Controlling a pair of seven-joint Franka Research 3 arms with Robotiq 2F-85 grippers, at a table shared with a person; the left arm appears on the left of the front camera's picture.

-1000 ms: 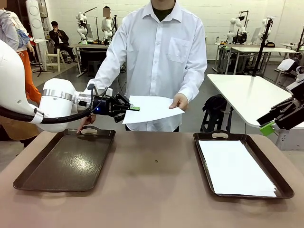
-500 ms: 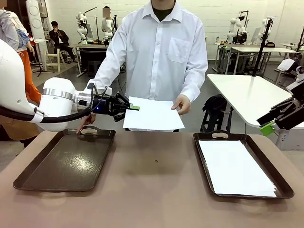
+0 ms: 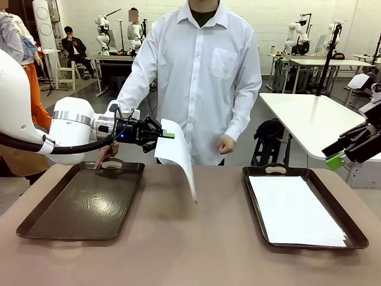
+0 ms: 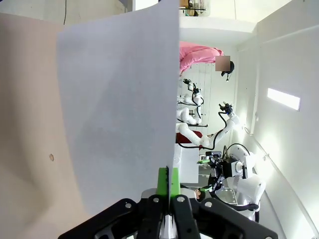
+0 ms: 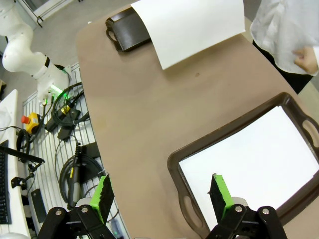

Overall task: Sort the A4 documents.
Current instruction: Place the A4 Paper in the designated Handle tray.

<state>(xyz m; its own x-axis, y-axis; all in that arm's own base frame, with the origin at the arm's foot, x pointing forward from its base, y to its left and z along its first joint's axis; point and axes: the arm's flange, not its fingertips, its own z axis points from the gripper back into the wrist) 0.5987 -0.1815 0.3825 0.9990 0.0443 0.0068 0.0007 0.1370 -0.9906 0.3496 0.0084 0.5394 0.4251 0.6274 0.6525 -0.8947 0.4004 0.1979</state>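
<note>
My left gripper (image 3: pixel 168 135) is shut on one edge of one A4 document (image 3: pixel 177 154), a white sheet that hangs down limp over the table between the two trays. In the left wrist view the fingertips (image 4: pixel 163 178) pinch the sheet (image 4: pixel 119 109) at its lower edge. More A4 documents (image 3: pixel 294 208) lie stacked in the right dark brown tray (image 3: pixel 275 169). My right gripper (image 3: pixel 335 159) hovers open beyond that tray's right side, and in its wrist view the right gripper (image 5: pixel 162 186) looks down on the stack (image 5: pixel 254 157) and the hanging sheet (image 5: pixel 192 27).
The left dark brown tray (image 3: pixel 83 202) holds nothing. The person stands at the far edge, one hand (image 3: pixel 225 144) free near the middle and the other hand (image 3: pixel 107 155) at the left tray's handle. Bare tabletop (image 3: pixel 196 238) lies between the trays.
The person's hand has let go of the sheet and drawn back. The sheet, level before, now droops from my left gripper. Neither arm has moved.
</note>
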